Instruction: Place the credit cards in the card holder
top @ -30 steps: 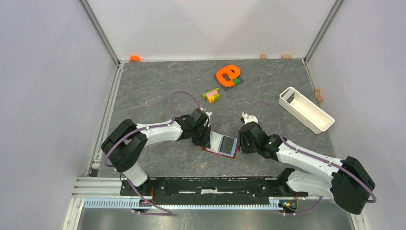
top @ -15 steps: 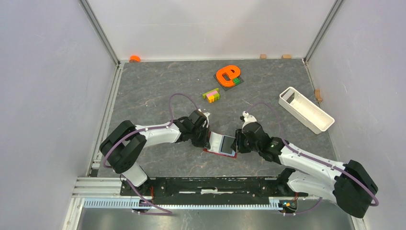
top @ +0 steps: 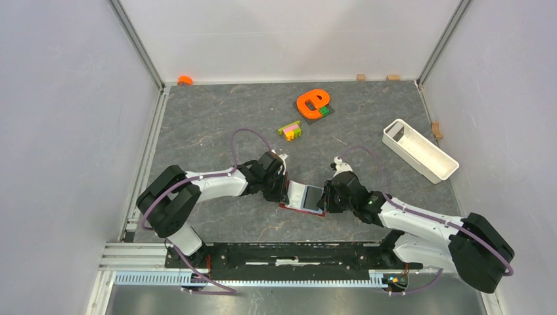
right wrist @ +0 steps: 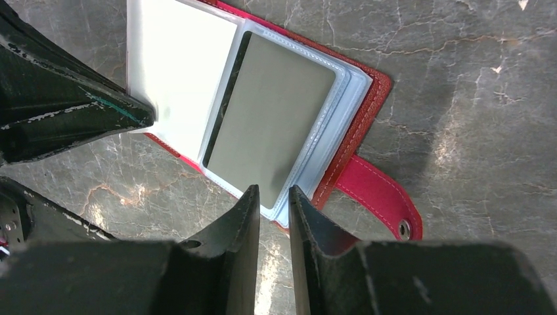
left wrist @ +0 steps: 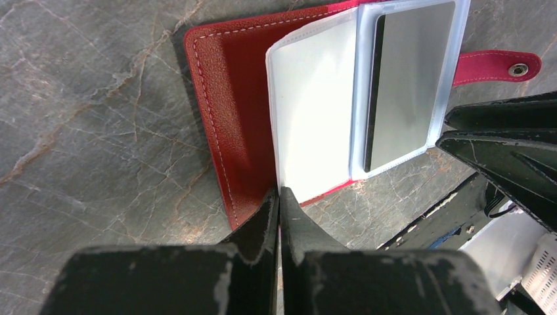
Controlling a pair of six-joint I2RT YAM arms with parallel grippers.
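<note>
The card holder [top: 304, 197] lies open on the grey table between both arms, red leather [left wrist: 236, 111] underneath and clear plastic sleeves on top. One grey-tan credit card [left wrist: 407, 79] [right wrist: 276, 125] sits inside the right-hand sleeve. My left gripper [top: 287, 192] [left wrist: 279, 195] is shut, its tips pinching the near edge of the left, pale sleeve. My right gripper [top: 326, 197] [right wrist: 274, 193] stands at the sleeve's corner beside the red snap tab [right wrist: 378, 197]. Its jaws are a narrow gap apart and the holder's edge shows between them.
A white oblong tray [top: 420, 149] stands at the right. Multicoloured toy bricks [top: 289, 130] and an orange shape [top: 312, 103] on a dark plate lie farther back. Small wooden blocks [top: 360, 77] sit along the back wall. An orange cap [top: 185, 80] rests in the back left corner.
My left gripper has closed onto the sleeve edge. The right gripper has slid left up to the holder's edge and narrowed its jaws.
</note>
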